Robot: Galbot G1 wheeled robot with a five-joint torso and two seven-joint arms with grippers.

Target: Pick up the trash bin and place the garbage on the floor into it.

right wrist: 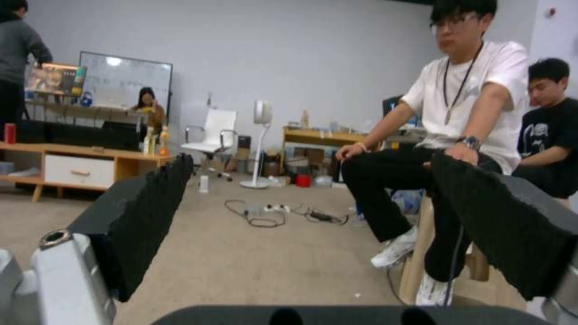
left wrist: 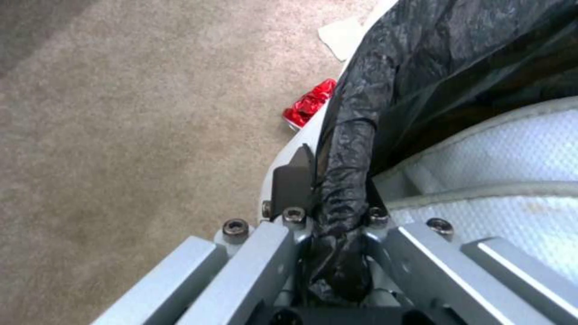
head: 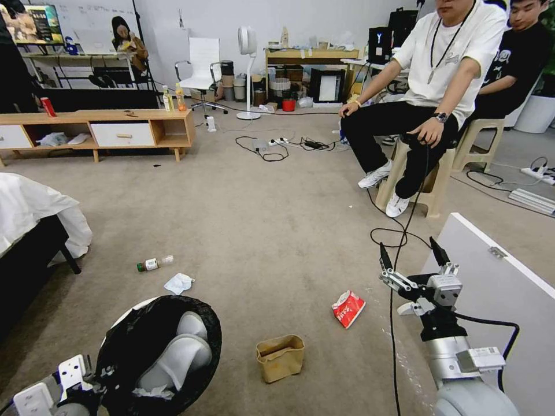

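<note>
Already we carry the trash bin (head: 159, 352) low at our left, and the risk sits in that hold: our left gripper (left wrist: 328, 212) is pinched on just the rim and the bunched black bag (left wrist: 355, 149), so the bin could tilt or slide out of the liner's slack if we swing or bend sharply. What look like white padded things lie inside it, though we cannot say for sure what they are. A second hazard is the black cable (head: 394, 323) running across the floor (head: 277, 214) beside our right arm; reaching down there might snag it.

Our right gripper (head: 414, 261) hangs above the carpet with its fingers spread wide, holding and touching nothing. The red-and-white packet (head: 348, 308) lies just to its left, the brown paper bag (head: 281, 357) nearer us between the bin and the packet. A crumpled tissue (head: 178, 283) and the small green-capped bottle (head: 154, 264) lie just beyond the bin, and a small crushed red piece (left wrist: 310, 103) sits close against the bin's outer wall
</note>
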